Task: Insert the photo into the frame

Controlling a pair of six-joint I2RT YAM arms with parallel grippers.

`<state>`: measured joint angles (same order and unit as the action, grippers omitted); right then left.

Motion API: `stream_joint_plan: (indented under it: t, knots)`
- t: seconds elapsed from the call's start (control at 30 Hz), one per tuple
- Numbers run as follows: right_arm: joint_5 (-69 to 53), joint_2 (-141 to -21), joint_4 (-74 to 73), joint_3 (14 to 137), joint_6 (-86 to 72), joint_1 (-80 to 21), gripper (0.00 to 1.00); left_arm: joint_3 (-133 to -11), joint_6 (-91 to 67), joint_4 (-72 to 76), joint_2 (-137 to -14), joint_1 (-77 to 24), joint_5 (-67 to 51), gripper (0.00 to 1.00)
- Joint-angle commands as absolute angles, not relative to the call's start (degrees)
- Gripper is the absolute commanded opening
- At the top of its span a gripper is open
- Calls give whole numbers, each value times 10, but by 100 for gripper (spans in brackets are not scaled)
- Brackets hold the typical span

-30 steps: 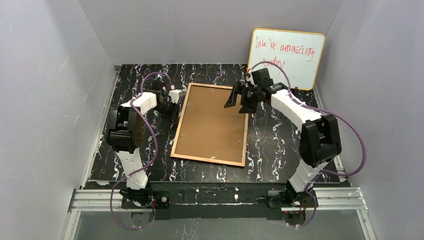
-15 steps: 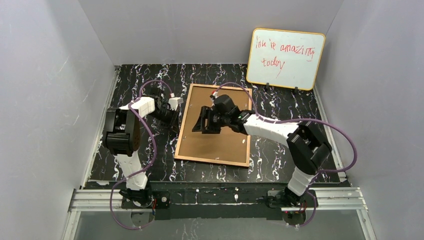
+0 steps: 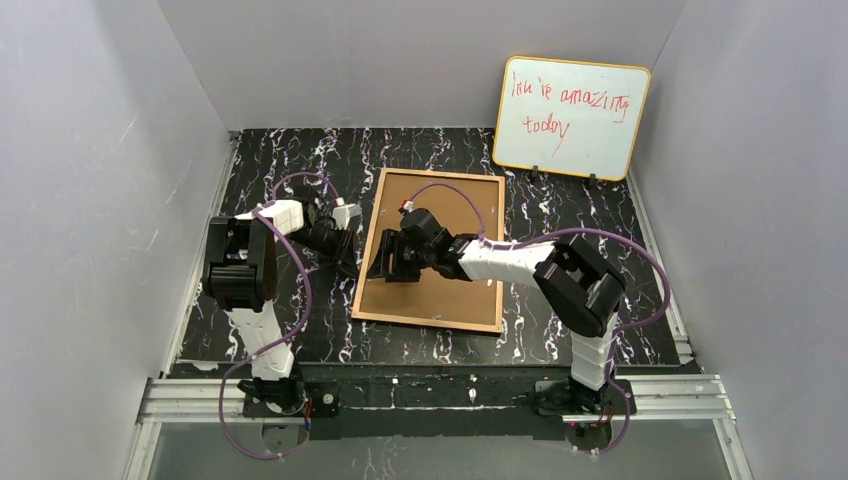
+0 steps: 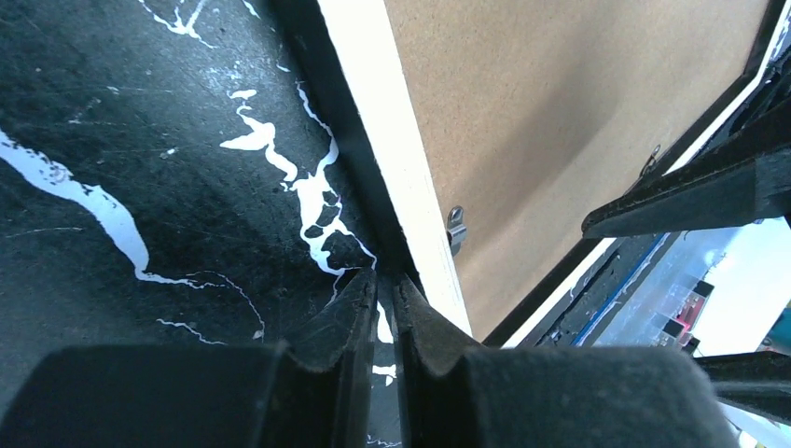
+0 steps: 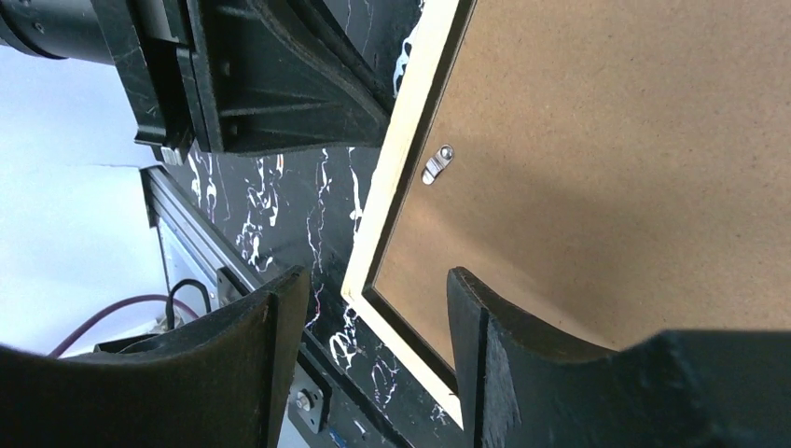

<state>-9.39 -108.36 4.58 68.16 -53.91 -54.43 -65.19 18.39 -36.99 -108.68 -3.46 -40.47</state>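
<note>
From above, the frame [image 3: 426, 322] lies back-up in the middle of the marbled table [image 3: 300, 150], its brown backing panel [image 3: 445, 295] showing. The left gripper [image 3: 351, 263] sits at the frame's left rail. The right gripper [image 3: 384, 266] hovers over that same side.

The left wrist view shows the left gripper [image 4: 384, 282] clenched, its tips against the rail's [image 4: 392, 140] outer edge near a metal clip [image 4: 455, 227].

In the right wrist view the right gripper [image 5: 373, 280] is spread, grasping nothing, its fingers [image 5: 280, 308] straddling the rail [image 5: 410, 112].
</note>
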Motion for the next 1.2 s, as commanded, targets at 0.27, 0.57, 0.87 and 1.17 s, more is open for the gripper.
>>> stream_joint_plan:
  t: [0.27, 0.57, 0.87, 1.17]
  knots:
    - [-64, -1068, 94, 666, -571, -557, 64, -672, 202, -410, -1068, -31, -446, 12]
    - [-57, -1081, 123, 650, -587, -557, 62, -723, 208, -435, -1083, -21, -462, 28]
    - [-56, -1101, 134, 654, -594, -559, 59, -717, 198, -418, -1131, -21, -495, 30]
    - [-46, -1116, 138, 655, -599, -565, 58, -720, 198, -419, -1157, -21, -508, 17]
